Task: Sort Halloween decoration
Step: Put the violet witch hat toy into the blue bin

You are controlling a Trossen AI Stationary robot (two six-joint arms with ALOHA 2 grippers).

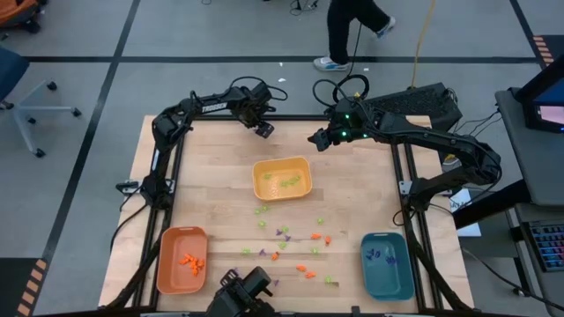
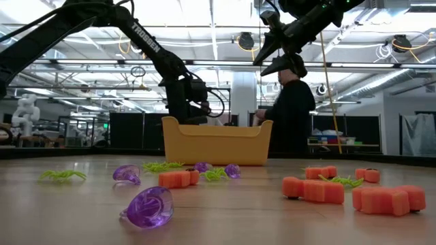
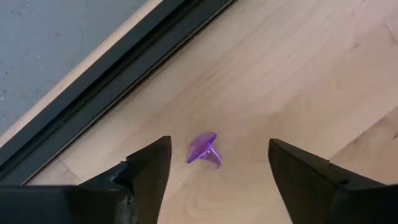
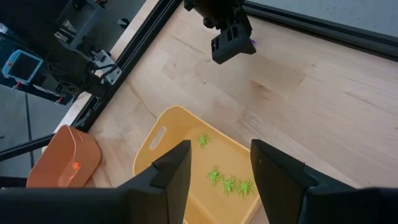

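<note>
- Purple ring-like piece [image 3: 203,150]: lies alone on the wooden table [image 1: 211,185] near its far edge, at about 11 o'clock from the yellow tray [image 1: 283,179], close to the black frame rail [image 3: 118,68].
- Left gripper [image 3: 214,171]: poised over that purple piece, fingers apart with the piece between them, nothing held yet.
- Right gripper [image 4: 217,168]: raised over the yellow tray, at about 1 o'clock from it in the high view; fingers apart and empty.
- Green pieces: several in the yellow tray, more loose on the table at 6 o'clock from it.
- Orange pieces: some in the orange tray [image 1: 181,260] at the near left; others loose, mixed with purple ones.
- Teal tray [image 1: 388,264]: near right, holds purple pieces.
- Risk, judged: the small, smooth piece may skid or flip as the fingers close, sliding toward the rail; carrying it across the table to the teal tray risks a drop.
</note>
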